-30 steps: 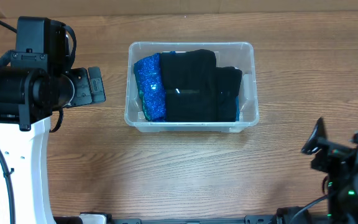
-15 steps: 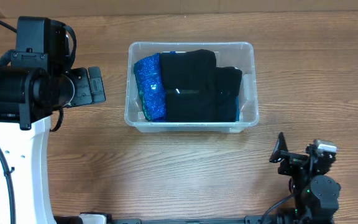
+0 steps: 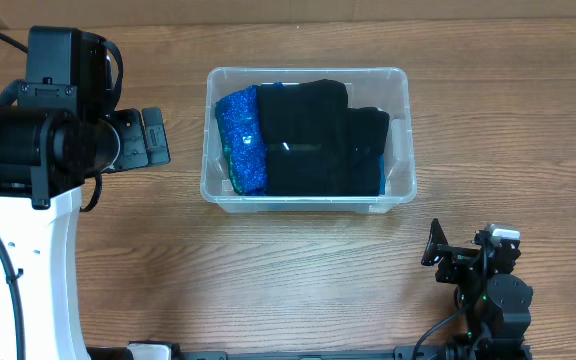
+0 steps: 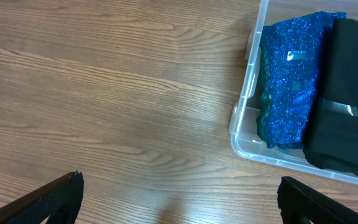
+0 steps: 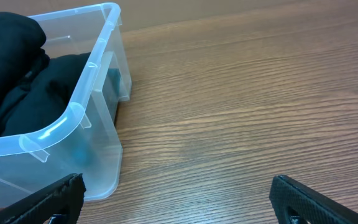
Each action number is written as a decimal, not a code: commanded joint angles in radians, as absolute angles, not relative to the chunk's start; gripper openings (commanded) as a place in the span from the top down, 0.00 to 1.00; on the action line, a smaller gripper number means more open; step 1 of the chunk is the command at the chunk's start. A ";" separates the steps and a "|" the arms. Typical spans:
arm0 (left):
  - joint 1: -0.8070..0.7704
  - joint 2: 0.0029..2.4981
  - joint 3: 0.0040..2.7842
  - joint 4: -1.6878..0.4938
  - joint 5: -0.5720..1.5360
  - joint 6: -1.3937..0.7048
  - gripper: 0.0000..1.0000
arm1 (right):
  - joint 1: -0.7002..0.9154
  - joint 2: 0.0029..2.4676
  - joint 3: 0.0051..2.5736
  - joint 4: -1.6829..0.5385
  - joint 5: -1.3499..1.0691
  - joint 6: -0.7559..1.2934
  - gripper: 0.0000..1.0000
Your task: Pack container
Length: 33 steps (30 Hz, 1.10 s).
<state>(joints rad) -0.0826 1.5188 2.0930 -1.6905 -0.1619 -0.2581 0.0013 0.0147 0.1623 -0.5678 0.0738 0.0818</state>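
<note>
The clear plastic container (image 3: 398, 195) stands at the table's middle back, holding folded black cloth (image 3: 318, 140) and a glittery blue cloth (image 3: 240, 140) at its left end. My left gripper (image 3: 154, 137) is open and empty, left of the container; its wrist view shows the container's corner (image 4: 244, 127) and the blue cloth (image 4: 291, 74). My right gripper (image 3: 436, 250) is open and empty near the front right, below the container's right corner. Its wrist view shows the container's wall (image 5: 98, 81) with black cloth (image 5: 17, 81) inside.
The wooden table (image 3: 298, 270) runs around the container. The left arm's white forearm (image 3: 23, 280) fills the front left. The right arm's body (image 3: 493, 295) sits at the front edge.
My right arm has swung left and inward from the right edge, its gripper now nearer the container's front right corner. The left arm and the container have not moved.
</note>
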 commanded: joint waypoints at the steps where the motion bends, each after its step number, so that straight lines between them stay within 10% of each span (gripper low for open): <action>1: -0.077 1.518 2.093 -1.689 -0.175 -0.247 0.00 | -0.002 0.003 0.150 -0.562 0.065 0.082 0.00; 25: -0.079 1.391 2.075 -1.683 -0.187 -0.240 0.00 | -0.002 0.003 0.150 -0.562 0.065 0.082 0.00; 33: -0.070 1.044 1.678 -1.216 -0.203 -0.163 0.00 | -0.002 0.003 0.150 -0.562 0.065 0.082 0.00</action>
<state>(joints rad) -0.0757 1.1717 1.8610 -1.3643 -0.2131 -0.2237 0.0013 0.0147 0.1619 -0.5663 0.0731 0.0818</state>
